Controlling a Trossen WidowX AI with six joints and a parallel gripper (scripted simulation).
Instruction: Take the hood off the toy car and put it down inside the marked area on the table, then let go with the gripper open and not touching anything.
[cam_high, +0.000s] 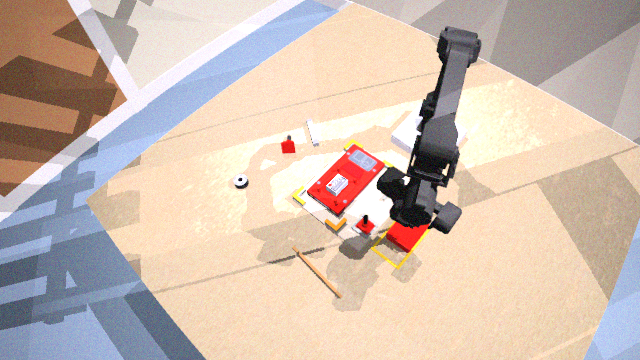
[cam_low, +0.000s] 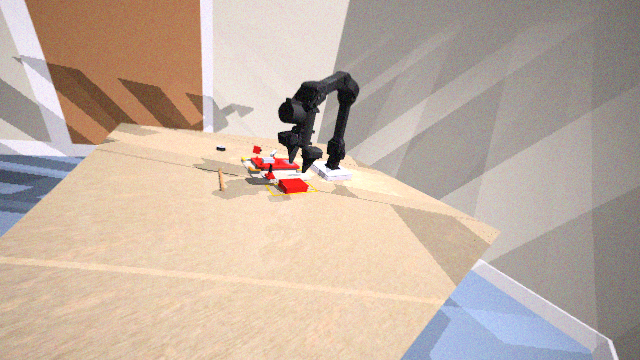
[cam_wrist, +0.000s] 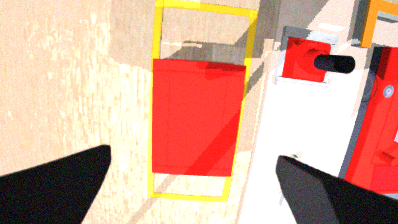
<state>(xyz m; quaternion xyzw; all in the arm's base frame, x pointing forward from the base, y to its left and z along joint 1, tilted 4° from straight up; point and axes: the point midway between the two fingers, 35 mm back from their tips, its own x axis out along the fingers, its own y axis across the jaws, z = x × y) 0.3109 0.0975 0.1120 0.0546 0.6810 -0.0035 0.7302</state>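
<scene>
Taking the yellow marked area (cam_wrist: 159, 30) as our landmark, we note that its outline encloses one thing: the red hood (cam_wrist: 196, 117), lying flat on the table (cam_high: 500, 260) with its edges inside the yellow lines on the left and right, and bare wood showing inside the frame at both ends.

We find the table a broad, light wooden surface crossed by angular shadows. Behind it stand grey and cream walls with one brown panel (cam_low: 120, 60), and blue floor (cam_low: 490, 325) shows past the table's edges.

We see the black arm (cam_high: 440, 125) reaching over the marked area from its white base (cam_low: 332, 172). Beside the marked area lies a white plate (cam_wrist: 300, 120) carrying the red toy car body (cam_high: 345, 181).

We record the gripper (cam_wrist: 197, 187) above the hood, jaws spread wide with a dark finger on either side, clear of the part and holding nothing.

Beyond the car from the marked area, we see a small red block (cam_high: 287, 146) and a black-and-white wheel (cam_high: 240, 180). A thin wooden stick (cam_high: 316, 271) lies near the marked area.
</scene>
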